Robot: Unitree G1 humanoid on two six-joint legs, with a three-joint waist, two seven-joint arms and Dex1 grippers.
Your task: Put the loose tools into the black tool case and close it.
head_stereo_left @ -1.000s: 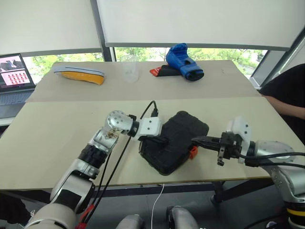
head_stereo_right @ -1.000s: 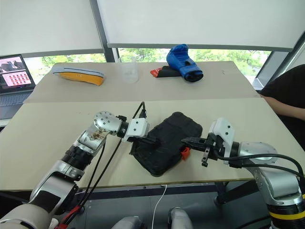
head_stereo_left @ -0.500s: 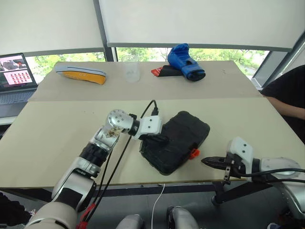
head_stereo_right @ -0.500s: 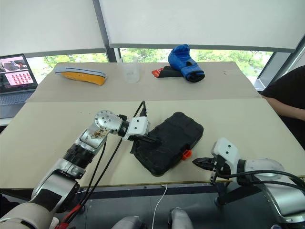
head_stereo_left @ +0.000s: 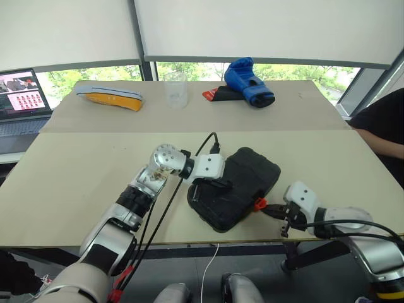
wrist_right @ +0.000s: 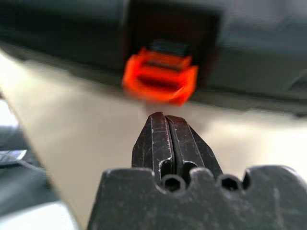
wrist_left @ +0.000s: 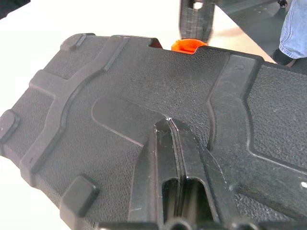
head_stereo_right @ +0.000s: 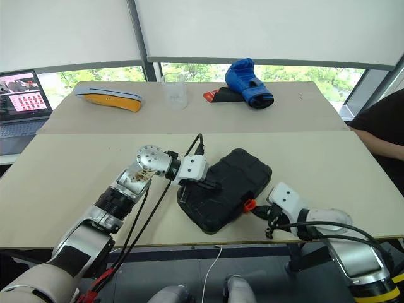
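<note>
Black tool case (head_stereo_left: pixel 235 188) sat closed in the lower middle of the frame, lying at a slant on the near bench (head_stereo_left: pixel 69 183) not far from its front edge, lid down flat with the moulded ribs showing on top. Its little orange latch (head_stereo_left: pixel 259 204) poked out of the edge on the lower right side. Left claw (head_stereo_left: pixel 218 185) was clenched tight, fingers pressed together with nothing between them, and it rested on the lid near the case's left end; in the left wrist view you could see the fingers (wrist_left: pixel 165 158) lying right on the textured plastic. Right claw (head_stereo_left: pixel 270 210) was clenched too, empty, sitting low just right of the latch, tip aimed straight at it. From the right wrist view the latch (wrist_right: pixel 159 76) was dead ahead of the fingertips (wrist_right: pixel 163 129), very close, but I couldn't tell if they were actually touching it. Over on the far bench (head_stereo_left: pixel 303 107) there was a blue boxing glove (head_stereo_left: pixel 249 74) up at the top middle, a clear plastic cup (head_stereo_left: pixel 176 89) left of it, and an orange and grey thing (head_stereo_left: pixel 108 98) toward the upper left. Laptop (head_stereo_left: pixel 24 93) with its screen lit sat at the far left edge, and a person's dark sleeve (head_stereo_left: pixel 385 117) showed at the right edge.
</note>
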